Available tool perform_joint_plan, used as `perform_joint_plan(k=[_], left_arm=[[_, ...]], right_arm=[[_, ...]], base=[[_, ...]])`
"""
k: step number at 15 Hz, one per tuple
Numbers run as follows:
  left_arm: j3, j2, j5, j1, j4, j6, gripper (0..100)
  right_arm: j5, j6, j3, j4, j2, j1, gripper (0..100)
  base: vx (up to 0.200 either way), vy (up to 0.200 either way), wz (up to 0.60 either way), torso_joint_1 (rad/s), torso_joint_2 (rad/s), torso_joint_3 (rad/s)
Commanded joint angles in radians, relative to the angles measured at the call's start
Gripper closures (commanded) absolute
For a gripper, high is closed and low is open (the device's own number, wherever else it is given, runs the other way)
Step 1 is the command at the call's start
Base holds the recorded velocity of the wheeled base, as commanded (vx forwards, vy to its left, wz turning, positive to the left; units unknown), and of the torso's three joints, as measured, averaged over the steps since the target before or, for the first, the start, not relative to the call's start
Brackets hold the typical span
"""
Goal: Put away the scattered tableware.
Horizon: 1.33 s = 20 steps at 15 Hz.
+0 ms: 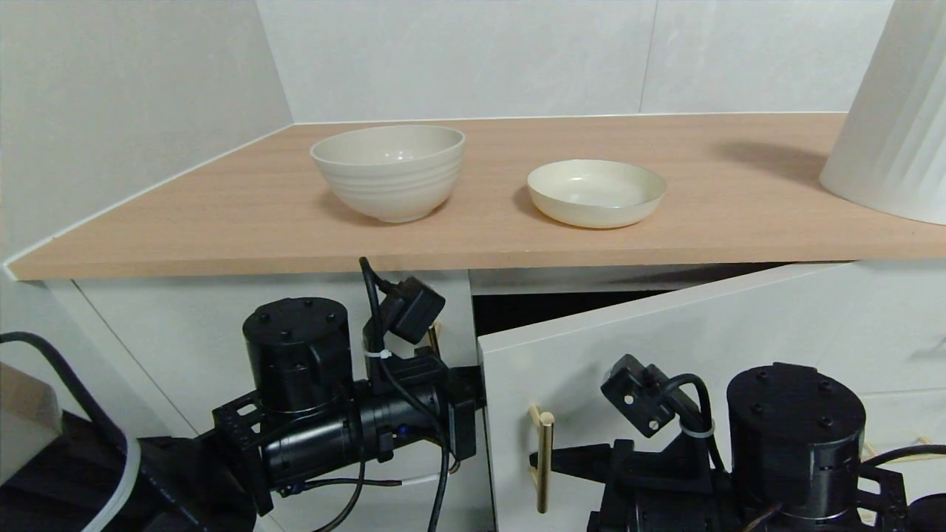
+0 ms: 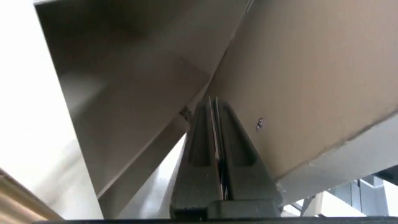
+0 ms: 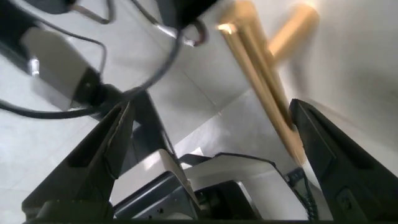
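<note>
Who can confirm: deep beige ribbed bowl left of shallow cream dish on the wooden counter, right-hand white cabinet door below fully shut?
Wrong on the door. The right-hand white cabinet door is ajar, not fully shut; the head view shows a dark gap behind its top edge. The deep beige ribbed bowl does sit left of the shallow cream dish on the wooden counter.

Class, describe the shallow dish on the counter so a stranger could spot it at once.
On the wooden countertop above the white cabinets stand two cream dishes, apart. The shallow dish is the one nearer the ribbed white object. It is low and smooth; the deep bowl beside it has rings.
</note>
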<state>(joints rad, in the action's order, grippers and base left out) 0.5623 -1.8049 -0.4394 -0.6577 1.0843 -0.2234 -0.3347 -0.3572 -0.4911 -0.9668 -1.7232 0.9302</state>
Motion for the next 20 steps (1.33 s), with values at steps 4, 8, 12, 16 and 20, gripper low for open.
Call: perform_joint_plan(k=[4,8,12,16,20], left_arm=[[0.001,0.004,-0.002,-0.023,0.022,-0.002,100],[0.001,0.009,0.002,-0.025,0.022,-0.005,100],[0.010,0.013,0.002,-0.040,0.016,-0.025,100],[0.039,0.015,0.005,-0.065,-0.026,-0.033,100],[0.065,0.001,0.005,-0.071,-0.060,-0.033,100]], right_arm=[[0.059,0.004,0.040,-0.004,0.066,-0.122,0],[0.164,0.020,0.190,0.114,0.228,-0.185,0],[0.249,0.052,0.249,0.152,0.344,-0.185,0],[0.247,0.052,0.253,0.240,0.445,-0.183,0],[0.249,0.057,0.252,0.240,0.461,-0.183,0]], base=[[0.000,0.000,0.00,0.000,0.00,0.000],[0.000,0.000,0.00,0.000,0.00,0.000],[0.000,0.000,0.00,0.000,0.00,0.000],[-0.050,0.000,0.00,0.002,0.00,0.001],[-0.200,0.000,0.00,-0.006,0.00,0.002]])
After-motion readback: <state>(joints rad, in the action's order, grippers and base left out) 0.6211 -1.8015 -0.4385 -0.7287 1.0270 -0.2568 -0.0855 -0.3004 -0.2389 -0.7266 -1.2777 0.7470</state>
